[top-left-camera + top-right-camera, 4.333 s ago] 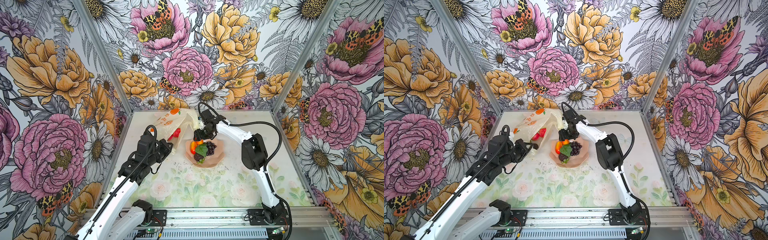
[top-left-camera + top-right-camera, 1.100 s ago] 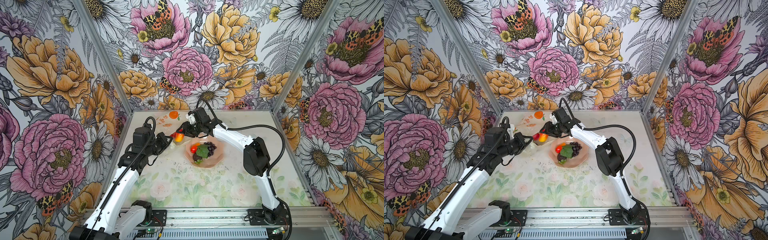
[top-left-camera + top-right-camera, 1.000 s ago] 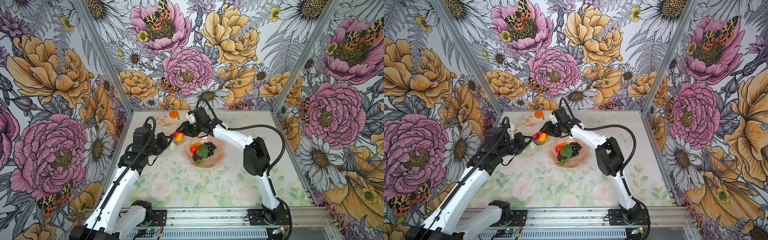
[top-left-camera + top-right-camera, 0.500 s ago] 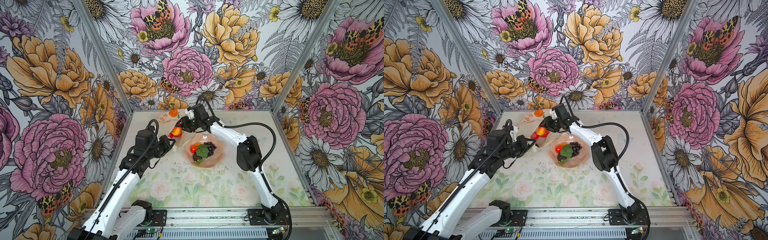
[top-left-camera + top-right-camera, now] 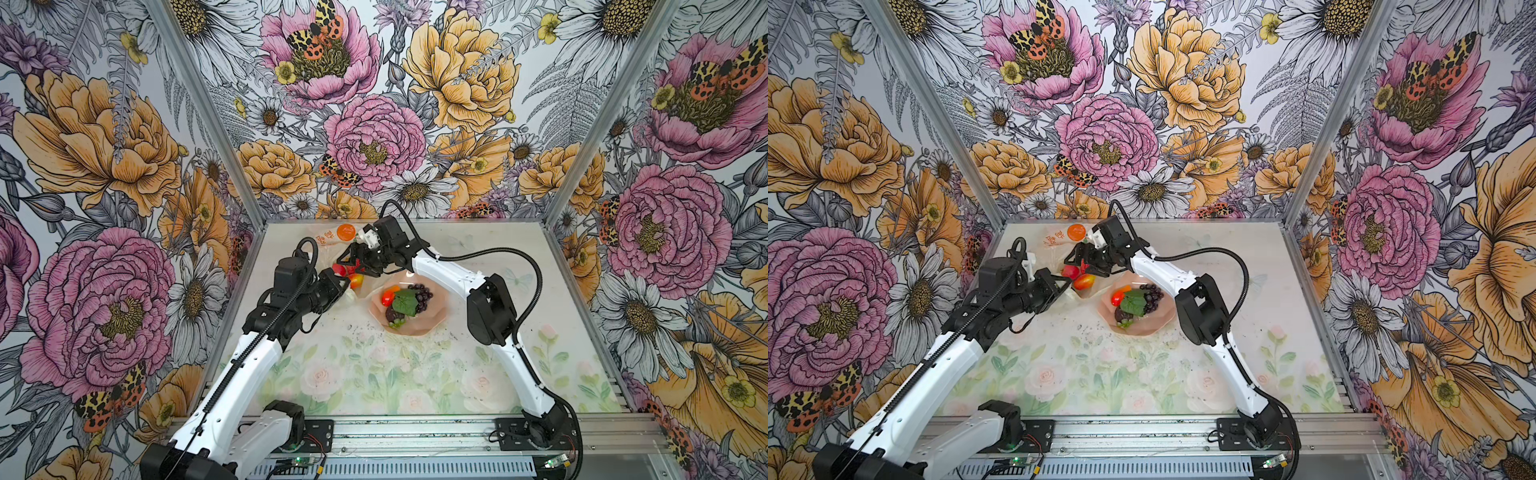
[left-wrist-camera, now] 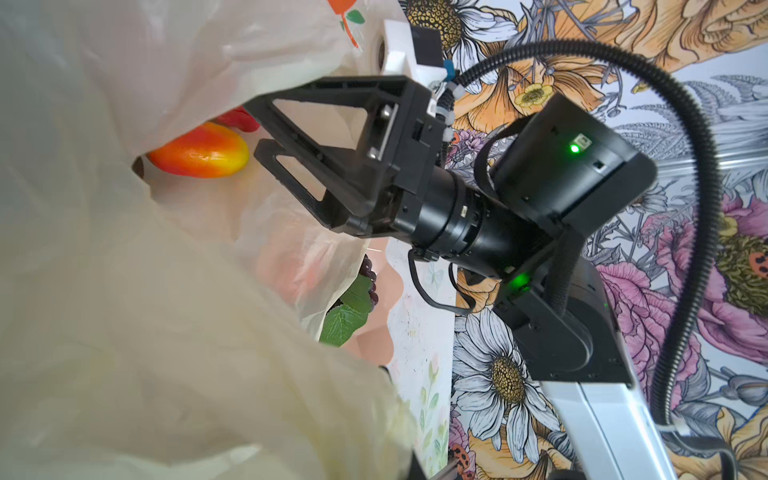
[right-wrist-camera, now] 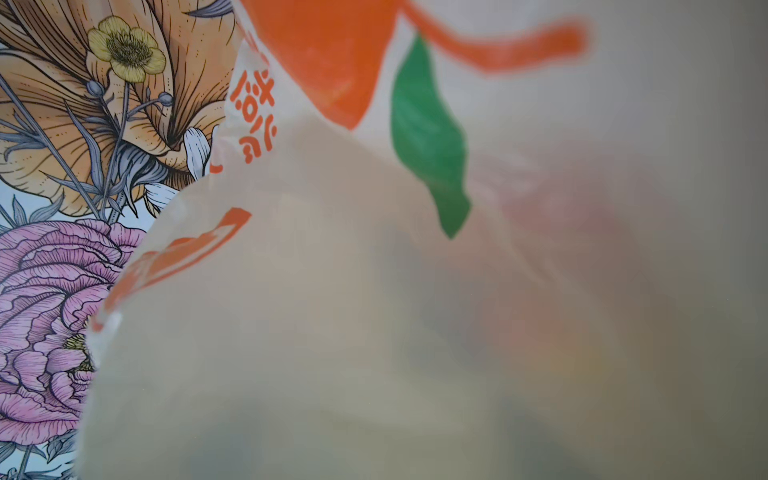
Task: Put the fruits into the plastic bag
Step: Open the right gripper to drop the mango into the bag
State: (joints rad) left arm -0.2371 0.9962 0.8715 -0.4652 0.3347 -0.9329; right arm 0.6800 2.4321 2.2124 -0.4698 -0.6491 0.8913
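- Step in hand: dropping 1 fruit into the plastic bag (image 6: 124, 291); the right gripper (image 6: 254, 129) sits at the bag's mouth, jaws apart, nothing between them
- An orange-yellow fruit (image 6: 199, 156) lies inside the bag just past the fingertips, beside a red fruit (image 5: 340, 269); this drop looks done
- The left gripper (image 5: 340, 286) is closed and appears pinched on the bag's rim, propping the mouth up; its own wrist view shows only plastic, so the pinch itself is hidden
- Left to do: the pink bowl (image 5: 432, 322), just beside the bag, holds a grape bunch (image 5: 420, 294), a small red-orange fruit (image 5: 387, 296) and a dark fruit (image 5: 391, 314); at least 3 pieces
- Next move, as I judge it: the right arm backs out without snagging the thin film, then goes to the bowl with jaws wide over 1 piece; the left must hold the rim firm so the mouth does not collapse
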